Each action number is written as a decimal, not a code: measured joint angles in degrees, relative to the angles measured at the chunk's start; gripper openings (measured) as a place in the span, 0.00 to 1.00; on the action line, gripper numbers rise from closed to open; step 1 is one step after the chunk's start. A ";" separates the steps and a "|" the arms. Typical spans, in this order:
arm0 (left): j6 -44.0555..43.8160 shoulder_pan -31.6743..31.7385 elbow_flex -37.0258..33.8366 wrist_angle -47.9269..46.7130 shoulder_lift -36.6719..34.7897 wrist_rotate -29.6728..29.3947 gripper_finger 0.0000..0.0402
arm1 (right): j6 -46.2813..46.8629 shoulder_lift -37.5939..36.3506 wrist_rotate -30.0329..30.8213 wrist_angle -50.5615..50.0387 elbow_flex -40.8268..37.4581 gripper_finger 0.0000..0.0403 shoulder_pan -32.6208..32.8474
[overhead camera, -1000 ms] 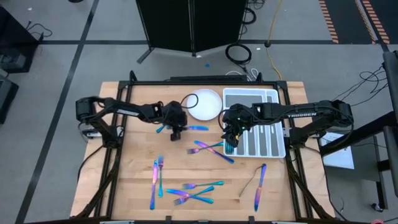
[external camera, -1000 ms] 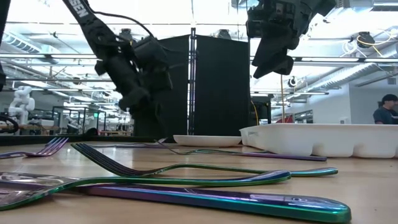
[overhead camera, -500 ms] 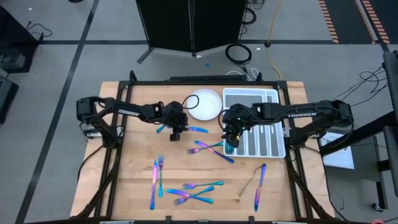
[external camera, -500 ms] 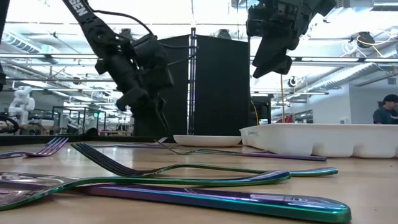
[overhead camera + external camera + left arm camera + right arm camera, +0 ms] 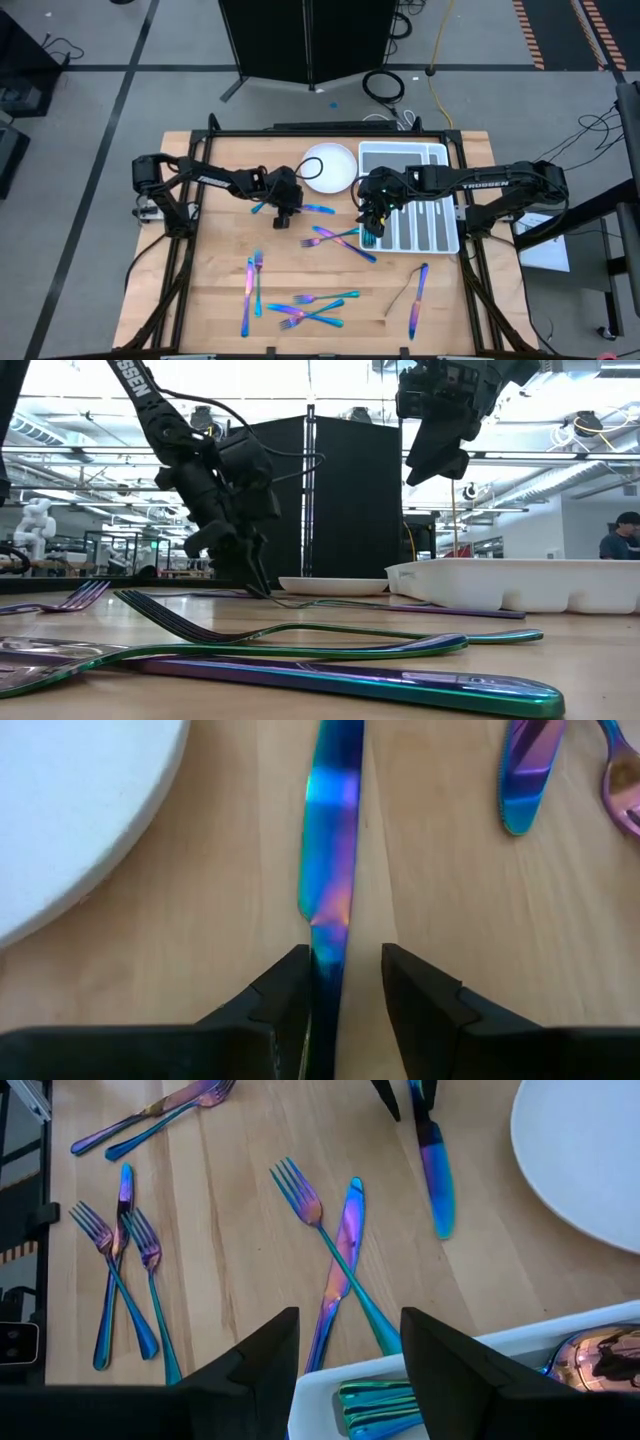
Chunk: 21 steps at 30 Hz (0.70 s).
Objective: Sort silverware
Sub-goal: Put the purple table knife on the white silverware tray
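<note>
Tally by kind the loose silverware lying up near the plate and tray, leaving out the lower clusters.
Knives: 2, one between the left gripper's open fingers beside the plate, one crossed with a fork.
Forks: 1, that crossing fork.
Total: 3. The right gripper hovers open at the cutlery tray's edge.

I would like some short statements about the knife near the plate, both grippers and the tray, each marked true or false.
1. The left gripper has its fingers on either side of a knife lying on the table. True.
2. That knife lies on the white plate. False: it lies on the wood beside the plate.
3. The right gripper holds a fork. False: it is open and empty, above the edge of the tray.
4. The tray already holds some silverware. True.
</note>
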 joint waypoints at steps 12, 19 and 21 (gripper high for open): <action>-0.07 0.20 0.13 -0.27 1.47 0.42 0.23 | 0.03 0.00 0.02 0.07 0.00 0.41 -0.01; -0.04 0.22 0.11 0.20 1.91 0.57 0.12 | 1.28 0.00 0.00 0.07 0.00 0.41 0.00; -0.12 0.18 0.07 0.70 1.92 0.59 0.07 | 1.30 0.00 0.00 0.07 0.00 0.41 0.00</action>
